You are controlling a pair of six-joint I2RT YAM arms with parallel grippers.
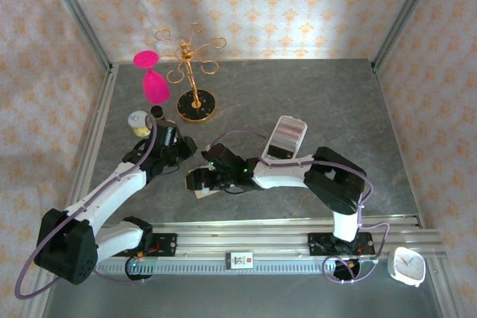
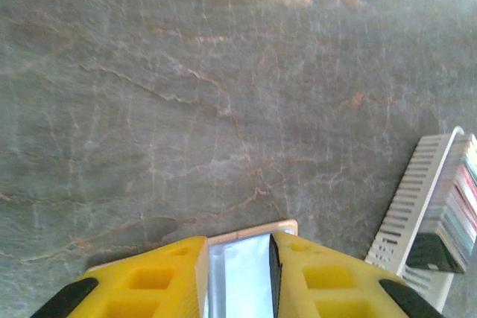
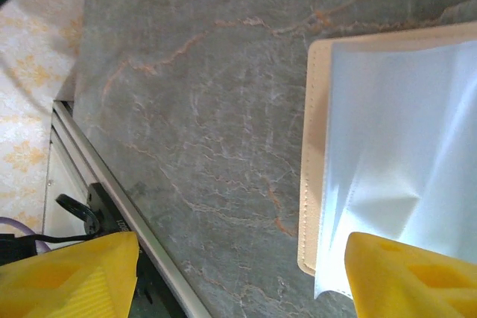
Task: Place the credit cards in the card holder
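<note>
Left fingers [image 2: 238, 247]: a narrow gap, with the clear sleeve of the card holder [image 2: 253, 227] showing in it. Cannot tell whether they pinch it.
Right fingers [image 3: 240, 247]: spread wide with bare table between them. The 3 o'clock finger overlaps the holder's clear sleeve and the 9 o'clock one sits over the metal rail [image 3: 71, 176].
Card holder: beige cover lying open on the table [image 1: 358, 109], clear sleeves facing up.
Credit cards [image 2: 458, 199]: standing on edge in a white ribbed rack [image 2: 417, 199], at 4 o'clock in the left wrist view and apart from the holder. From above, the rack is at 2 o'clock from the right fingers.
Far side: a gold stand [image 1: 195, 106] at 12 o'clock from the left fingers, with a pink glass [image 1: 153, 83] just at its 9 o'clock.
Near corner: a white clock [image 1: 406, 266] at 5 o'clock.
</note>
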